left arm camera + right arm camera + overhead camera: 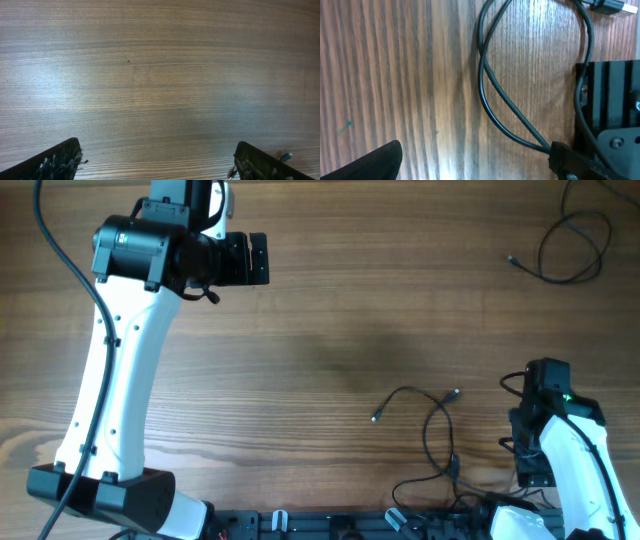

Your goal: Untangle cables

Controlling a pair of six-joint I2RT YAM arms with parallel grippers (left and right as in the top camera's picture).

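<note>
One thin black cable (573,242) lies coiled at the far right corner, its plug tip (512,259) pointing left. A second cable (433,425) lies near the front centre-right, with two small tips up and a strand running toward the front edge. My left gripper (264,260) is open over bare wood at the far left, far from both. In the left wrist view its fingers (52,162) frame only wood. My right gripper (527,460) is open, low beside its base. The right wrist view shows a cable strand (487,95) curving past the right finger (570,161), with a cable loop between the jaws.
The right arm's black base block (612,100) fills the right side of the right wrist view, with a plug (607,6) above it. The left arm's white link (120,380) crosses the table's left side. A black rail (330,525) runs along the front edge.
</note>
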